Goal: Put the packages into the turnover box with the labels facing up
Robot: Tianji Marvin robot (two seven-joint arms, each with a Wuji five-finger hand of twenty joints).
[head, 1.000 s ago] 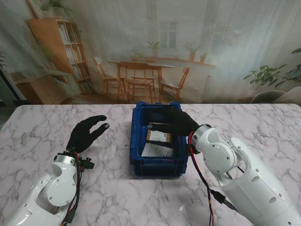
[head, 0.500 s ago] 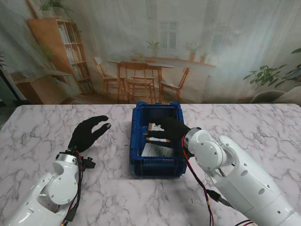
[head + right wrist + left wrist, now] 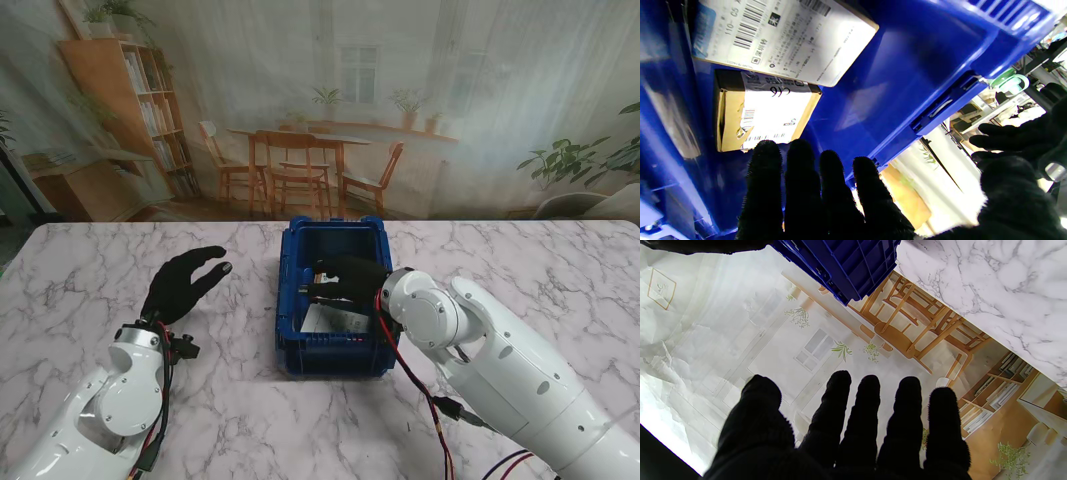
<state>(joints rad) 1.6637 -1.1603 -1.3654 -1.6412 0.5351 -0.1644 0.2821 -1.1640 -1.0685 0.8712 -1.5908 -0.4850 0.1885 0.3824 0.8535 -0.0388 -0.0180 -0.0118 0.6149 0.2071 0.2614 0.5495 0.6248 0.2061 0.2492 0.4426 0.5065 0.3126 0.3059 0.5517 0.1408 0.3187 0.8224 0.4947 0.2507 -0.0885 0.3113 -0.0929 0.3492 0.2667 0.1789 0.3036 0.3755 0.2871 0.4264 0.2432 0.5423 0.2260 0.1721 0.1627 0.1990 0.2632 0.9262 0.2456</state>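
Note:
The blue turnover box (image 3: pixel 335 355) stands mid-table. My right hand (image 3: pixel 348 280) reaches down inside it, fingers (image 3: pixel 800 186) stretched out and holding nothing. Just beyond the fingertips lies a brown carton (image 3: pixel 763 113) with its white label up. Beside the carton is a second package (image 3: pixel 783 36) showing a large white barcode label, also seen from the stand (image 3: pixel 322 318). My hand hides most of the carton from the stand. My left hand (image 3: pixel 185 283) hovers open over the table to the left of the box, fingers (image 3: pixel 870 413) spread and empty.
The marble table (image 3: pixel 90 270) runs out to both sides of the box. A printed backdrop of a room stands behind the far edge. A corner of the box (image 3: pixel 846 266) shows in the left wrist view.
My right hand has gone down into the box toward the brown carton and shifted left; the carton lies free of the fingers. The left hand has stayed put.

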